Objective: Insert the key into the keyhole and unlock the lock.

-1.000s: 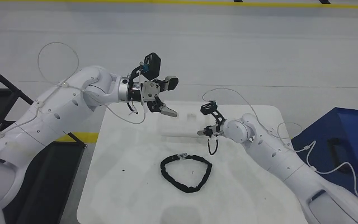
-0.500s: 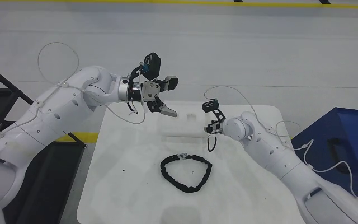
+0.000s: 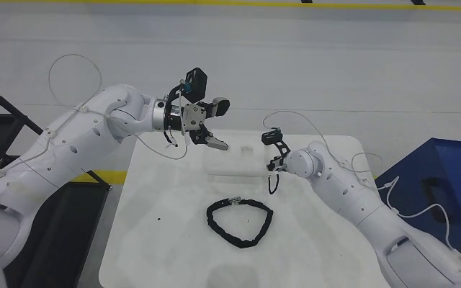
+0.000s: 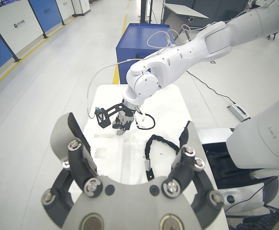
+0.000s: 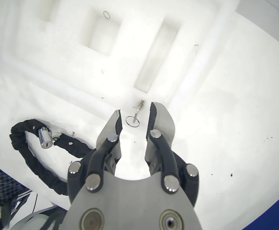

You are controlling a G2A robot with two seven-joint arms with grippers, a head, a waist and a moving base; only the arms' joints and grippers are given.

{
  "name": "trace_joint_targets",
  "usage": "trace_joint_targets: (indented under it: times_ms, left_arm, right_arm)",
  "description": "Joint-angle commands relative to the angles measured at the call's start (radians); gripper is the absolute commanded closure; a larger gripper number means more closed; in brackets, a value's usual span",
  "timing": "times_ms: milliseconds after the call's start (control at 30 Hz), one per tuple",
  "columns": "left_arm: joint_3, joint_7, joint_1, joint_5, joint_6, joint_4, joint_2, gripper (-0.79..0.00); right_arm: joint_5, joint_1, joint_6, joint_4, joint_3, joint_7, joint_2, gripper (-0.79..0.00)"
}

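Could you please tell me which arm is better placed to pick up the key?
The right one. The right gripper is closing just above the key, a finger on either side, while the left gripper, open, hangs well apart from it.

A white table (image 3: 144, 245) stands on a pale floor (image 3: 288, 57) crossed by a yellow line (image 3: 216, 3). On the table lies a white foam block (image 5: 65, 65) with pockets cut into it, among them a square recess (image 5: 104, 32) and a long recess (image 5: 157, 56) just beside it. A small ring (image 5: 106, 14) lies in the square recess. Dark specks (image 5: 231, 174) dot the bare tabletop. A blue cabinet (image 4: 141, 43) stands on the floor near the table, and a black frame (image 3: 21, 117) stands off the opposite side. White and blue panels (image 4: 21, 24) line the hall. A power brick (image 4: 237, 110) lies on the floor with its black cable.
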Motion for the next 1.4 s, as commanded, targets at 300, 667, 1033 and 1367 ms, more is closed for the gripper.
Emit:
trace_joint_targets:
  times_ms: [300,667,1033,1367]
  left_arm:
    - [0.000,0.000,0.000,0.000,0.000,0.000,0.000,-0.785]
    - [0.000,0.000,0.000,0.000,0.000,0.000,0.000,-0.785]
    - [0.000,0.000,0.000,0.000,0.000,0.000,0.000,-0.785]
    - [0.000,0.000,0.000,0.000,0.000,0.000,0.000,-0.785]
  right_arm:
    - [0.009,0.031,-0.010,0.096,-0.012,0.005,-0.043,-0.179]
    - [0.015,0.050,-0.006,0.186,-0.015,-0.008,-0.082,-0.031]
    - [-0.029,0.057,0.007,0.191,-0.013,-0.012,-0.100,0.000]
    - [-0.067,0.053,0.034,0.108,0.051,0.054,-0.074,0.000]
